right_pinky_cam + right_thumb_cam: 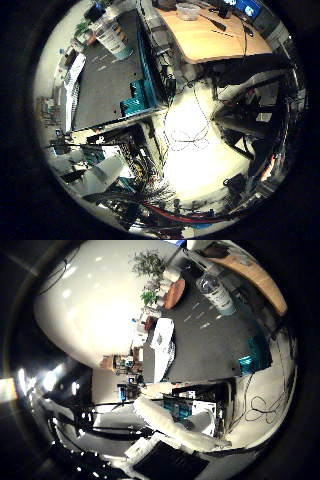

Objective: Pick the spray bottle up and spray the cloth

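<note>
The spray bottle [113, 38], clear with a pale label, stands upright on a dark table top [105, 85]. A white cloth [72, 75] lies near the table's edge, away from the bottle. The thumb side palm view shows the same bottle [216, 293], the cloth [160, 337] and the table [205, 340]. My right hand [178, 426] is far above and to the side of the table. A white finger reaches out straight, touching nothing.
A teal object [140, 99] sits at the table's edge near the floor side. A wooden desk [215, 38] with a bowl [187, 10] stands beyond. Dark stands [250, 125] are on the pale floor. A plant [150, 262] is behind the table.
</note>
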`<state>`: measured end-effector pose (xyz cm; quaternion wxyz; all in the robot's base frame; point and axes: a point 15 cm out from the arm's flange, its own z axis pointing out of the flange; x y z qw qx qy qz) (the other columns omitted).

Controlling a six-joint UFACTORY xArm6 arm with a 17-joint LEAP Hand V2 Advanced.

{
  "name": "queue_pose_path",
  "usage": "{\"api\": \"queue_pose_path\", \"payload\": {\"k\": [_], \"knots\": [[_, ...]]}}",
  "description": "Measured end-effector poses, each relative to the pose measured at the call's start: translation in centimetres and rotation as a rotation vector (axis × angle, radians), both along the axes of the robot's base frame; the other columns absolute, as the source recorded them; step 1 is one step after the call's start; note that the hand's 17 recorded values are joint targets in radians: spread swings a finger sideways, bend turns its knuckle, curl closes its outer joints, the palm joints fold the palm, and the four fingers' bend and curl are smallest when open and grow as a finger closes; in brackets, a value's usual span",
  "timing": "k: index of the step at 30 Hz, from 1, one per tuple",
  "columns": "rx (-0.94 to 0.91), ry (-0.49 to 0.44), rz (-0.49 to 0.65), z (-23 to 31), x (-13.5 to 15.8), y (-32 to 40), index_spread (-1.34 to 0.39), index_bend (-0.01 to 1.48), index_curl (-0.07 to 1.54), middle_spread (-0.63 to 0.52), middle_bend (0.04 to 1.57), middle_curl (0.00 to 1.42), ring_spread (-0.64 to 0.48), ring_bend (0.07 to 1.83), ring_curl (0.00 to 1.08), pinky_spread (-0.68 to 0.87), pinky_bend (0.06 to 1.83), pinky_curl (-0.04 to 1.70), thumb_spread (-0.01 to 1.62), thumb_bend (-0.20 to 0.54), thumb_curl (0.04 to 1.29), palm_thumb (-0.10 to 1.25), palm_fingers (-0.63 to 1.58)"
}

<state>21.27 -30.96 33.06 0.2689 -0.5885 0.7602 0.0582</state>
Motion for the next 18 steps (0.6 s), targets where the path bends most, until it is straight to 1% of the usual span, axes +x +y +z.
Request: {"api": "queue_pose_path", "payload": {"k": [6, 12, 18], "knots": [[0.024, -0.029, -0.003, 0.1, 1.2, -2.0, -0.26, 0.12, 0.2, 0.06, 0.29, 0.36, 0.09, 0.46, 0.27, 0.41, 0.49, 0.33, 0.96, -0.029, 0.28, 0.29, 0.19], [0.055, -0.06, -0.005, 0.0, 2.6, -3.5, -0.24, 0.16, 0.23, 0.12, 0.23, 0.34, 0.14, 0.44, 0.25, 0.39, 0.54, 0.33, 0.96, -0.029, 0.28, 0.3, 0.08], [0.069, -0.085, -0.001, 0.2, 3.7, -4.8, -0.21, 0.15, 0.25, 0.15, 0.2, 0.33, 0.17, 0.41, 0.24, 0.39, 0.56, 0.32, 0.96, -0.027, 0.28, 0.31, 0.05]]}}
